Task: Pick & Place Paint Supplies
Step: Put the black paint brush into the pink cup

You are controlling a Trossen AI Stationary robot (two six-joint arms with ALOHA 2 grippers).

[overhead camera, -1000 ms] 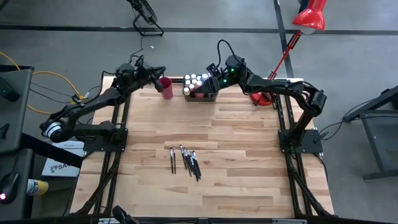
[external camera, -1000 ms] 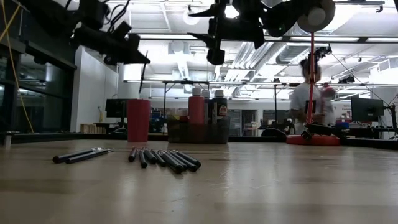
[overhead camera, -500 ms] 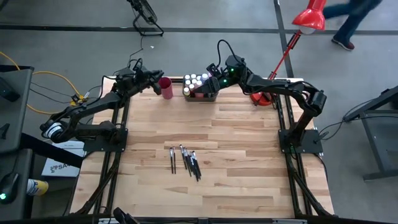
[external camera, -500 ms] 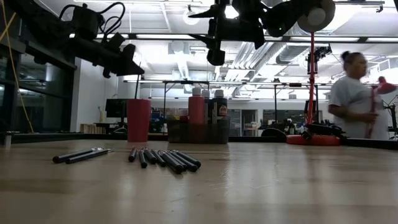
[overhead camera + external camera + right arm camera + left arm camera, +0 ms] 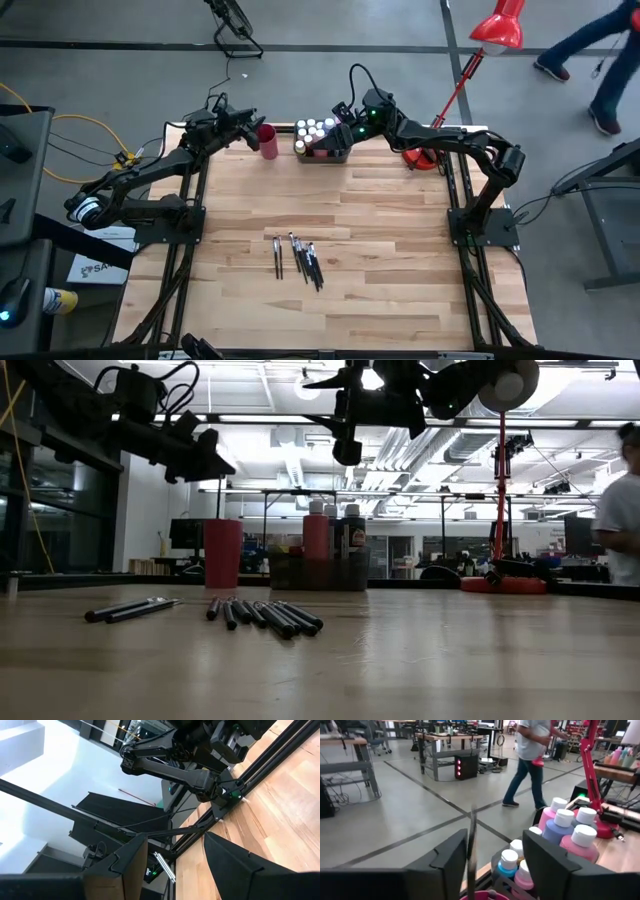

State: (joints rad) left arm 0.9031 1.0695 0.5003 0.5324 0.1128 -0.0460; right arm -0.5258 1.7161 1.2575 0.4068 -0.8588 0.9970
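Room: workshop with grey floor beyond a pale wood table [image 5: 340,220]; a person [image 5: 534,762] walks past behind it, and a red lamp [image 5: 497,28] stands at the far right corner.
Writing: none legible on the bottles or cup.
Paint bottles [image 5: 318,130]: grouped upright in the grey tray [image 5: 325,155] at the far edge, pale caps up; pink and blue ones show in the left wrist view.
Red cup [image 5: 267,141]: just left of the tray, upright.
Loose paintbrushes [image 5: 300,257]: about 8 lie flat at the near middle, long axes running near to far, slightly fanned.
Brush over cup [image 5: 472,840]: upright, between the fingers above the cup rim.
Left gripper [image 5: 250,122]: above the cup, fingers spread apart around the brush.
Right gripper [image 5: 345,115]: hovers over the tray, fingers apart, holding nothing.
Open room: wide bare wood on both sides and between brushes and tray.
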